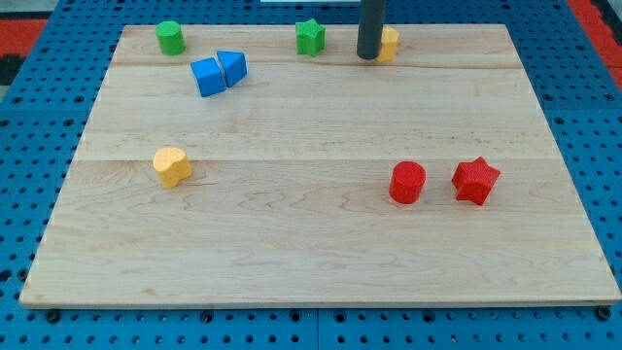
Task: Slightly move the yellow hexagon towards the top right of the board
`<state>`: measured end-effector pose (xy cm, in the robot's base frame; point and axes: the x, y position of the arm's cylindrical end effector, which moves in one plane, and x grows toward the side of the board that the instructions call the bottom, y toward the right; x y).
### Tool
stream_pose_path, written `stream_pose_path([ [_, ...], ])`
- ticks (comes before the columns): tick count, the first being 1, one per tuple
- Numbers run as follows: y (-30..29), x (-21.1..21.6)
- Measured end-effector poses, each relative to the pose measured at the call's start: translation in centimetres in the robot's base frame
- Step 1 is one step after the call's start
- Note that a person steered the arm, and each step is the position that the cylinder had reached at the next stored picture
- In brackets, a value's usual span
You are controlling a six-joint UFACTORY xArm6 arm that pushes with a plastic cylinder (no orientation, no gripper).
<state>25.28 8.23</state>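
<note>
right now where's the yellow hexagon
The yellow hexagon sits near the board's top edge, right of centre, partly hidden behind my tip, with the green star to its left.

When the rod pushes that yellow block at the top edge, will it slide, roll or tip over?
The yellow hexagon will probably slide, not roll: it looks low and flat-bottomed on the smooth wooden board. It seems small, so likely light. My tip touches its left side, partly hiding it; an off-centre push may spin it.

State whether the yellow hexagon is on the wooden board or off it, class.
On. The yellow hexagon sits inside the wooden board's top edge, partly hidden behind my tip, which stands at its left side.
</note>
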Motion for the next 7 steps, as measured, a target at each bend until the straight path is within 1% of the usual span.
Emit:
stream_pose_path([
  [2,4.3,-0.2],
  [3,3.5,0.5],
  [4,0.2,0.6],
  [7,-0.2,-2.0],
])
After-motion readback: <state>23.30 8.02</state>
